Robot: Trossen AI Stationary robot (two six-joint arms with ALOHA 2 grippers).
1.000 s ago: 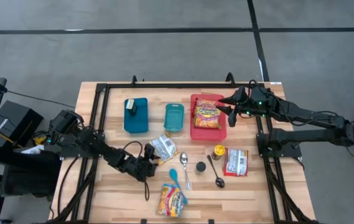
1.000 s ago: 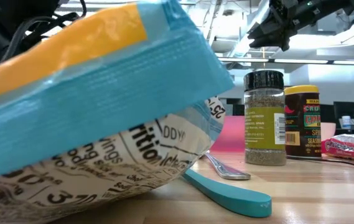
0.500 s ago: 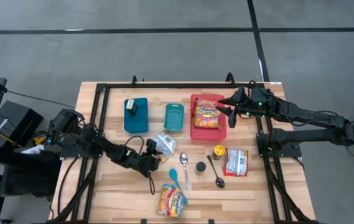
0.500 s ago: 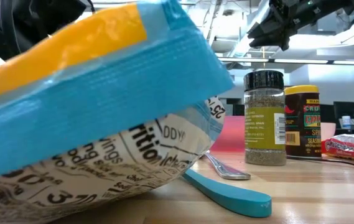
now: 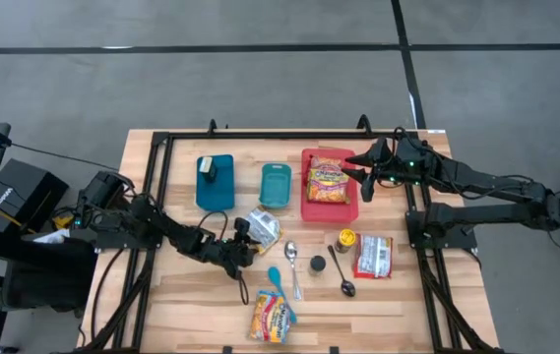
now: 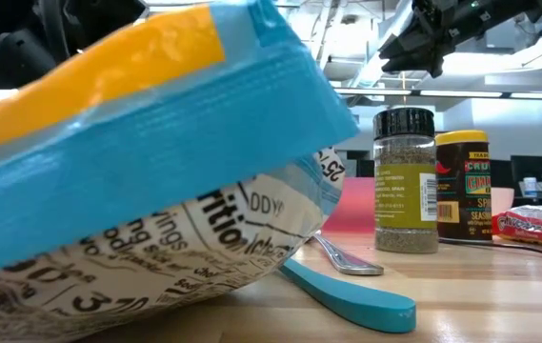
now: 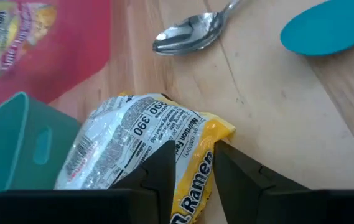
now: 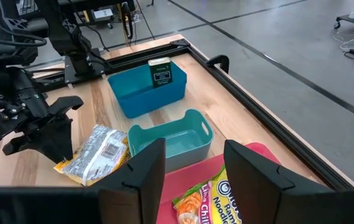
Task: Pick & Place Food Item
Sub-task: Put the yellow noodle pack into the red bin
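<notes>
A silver-and-yellow ramen packet [image 5: 260, 228] lies flat on the wooden table just near of the teal bin [image 5: 276, 185]. It also shows in the left wrist view [image 7: 133, 140]. My left gripper [image 5: 245, 240] is open at the packet's left side, low over the table. Its two fingers stand on either side of the packet's yellow end [image 7: 192, 168]. My right gripper [image 5: 363, 177] is open and empty in the air by the right rim of the red tray [image 5: 306, 208]. An orange ramen packet [image 5: 329, 180] lies in that tray. My left gripper comes at the packet slanting down from the table's left, with the packet's yellow end [image 7: 195, 158] between its open fingers. I cannot tell whether the fingers touch it. The packet lies on the table.
A blue bin [image 5: 215, 182] with a small box stands left of the teal bin. Toward the near edge lie a teal spoon [image 5: 275, 280], a silver spoon [image 5: 292, 261], a pepper shaker [image 5: 317, 264], a black spoon [image 5: 342, 272], a spice jar [image 5: 346, 239], a red packet [image 5: 374, 256] and a snack bag [image 5: 273, 317].
My left gripper has moved toward the table's right and far edges, up to the silver-and-yellow ramen packet. The packet has shifted a little the same way.
</notes>
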